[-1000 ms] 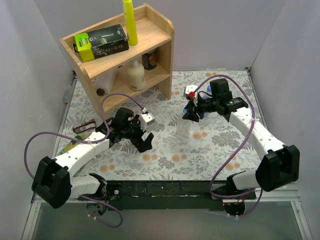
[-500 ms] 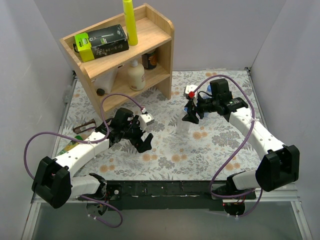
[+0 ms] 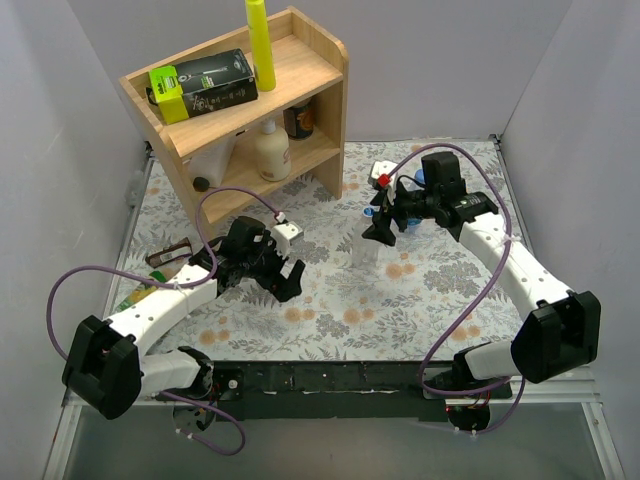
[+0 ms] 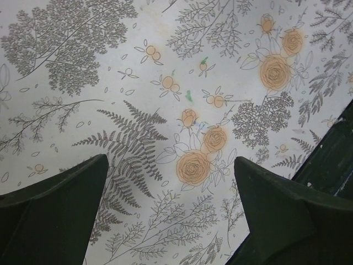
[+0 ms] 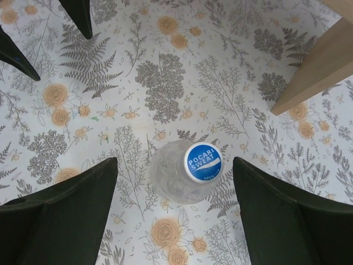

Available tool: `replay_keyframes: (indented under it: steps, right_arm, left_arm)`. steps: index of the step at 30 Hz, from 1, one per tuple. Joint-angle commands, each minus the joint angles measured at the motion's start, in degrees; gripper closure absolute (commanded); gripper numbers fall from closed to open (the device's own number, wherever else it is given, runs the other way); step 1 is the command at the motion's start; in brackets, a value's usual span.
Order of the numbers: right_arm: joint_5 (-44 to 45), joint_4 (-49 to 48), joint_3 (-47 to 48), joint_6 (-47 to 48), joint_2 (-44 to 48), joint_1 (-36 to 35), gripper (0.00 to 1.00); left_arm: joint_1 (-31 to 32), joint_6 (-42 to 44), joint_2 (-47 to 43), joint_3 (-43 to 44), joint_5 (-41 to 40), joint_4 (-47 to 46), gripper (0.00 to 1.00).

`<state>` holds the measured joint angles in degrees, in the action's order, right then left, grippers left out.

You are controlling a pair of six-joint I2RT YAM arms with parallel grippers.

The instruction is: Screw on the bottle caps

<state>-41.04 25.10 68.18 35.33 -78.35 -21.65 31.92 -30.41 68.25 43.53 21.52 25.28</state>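
Right wrist view: right end effector stands spread, now drawn back above the clear bottle at centre frame, blue-and-white cap seated. Judgement: this cap released, likely tightened. Left end effector spread, empty, over the surface.

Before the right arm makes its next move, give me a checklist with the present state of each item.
1. Right gripper open: ok, jaws spread wide.
2. Blue Pocari Sweat cap sits on the clear bottle: ok.
3. Cap fully tightened: cannot tell.
4. Bottle stands inside the right gripper's opening: ok, untouched.
5. Left gripper open and empty: ok, only the floral mat beneath.
6. Wooden shelf apart from the right gripper: ok.
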Motion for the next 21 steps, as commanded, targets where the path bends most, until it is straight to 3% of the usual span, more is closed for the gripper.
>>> replay_keyframes:
  steps: [1,14,17,19,21]
  right_arm:
    - [1.0,-1.4,5.7,-2.5,1.0,0.0,0.09]
    - [0.6,-0.8,9.2,-7.1,-0.9,0.0,0.09]
    - [1.6,-2.9,7.8,-9.4,0.2,0.0,0.09]
    - [1.8,-3.5,7.4,-9.9,1.4,0.1,0.09]
    - [2.1,-4.4,7.7,-10.5,2.2,0.0,0.09]
  left_arm:
    - [-0.5,-1.3,-1.7,1.3,-5.7,-0.1,0.02]
    - [-0.5,1.3,-3.0,0.9,-6.7,-0.8,0.02]
    - [-0.5,-3.3,-3.5,2.3,-10.7,-1.1,0.02]
    - [-0.3,4.2,-1.4,4.4,-5.9,2.4,0.02]
    - [-0.4,3.9,-2.1,4.3,-7.5,1.4,0.02]
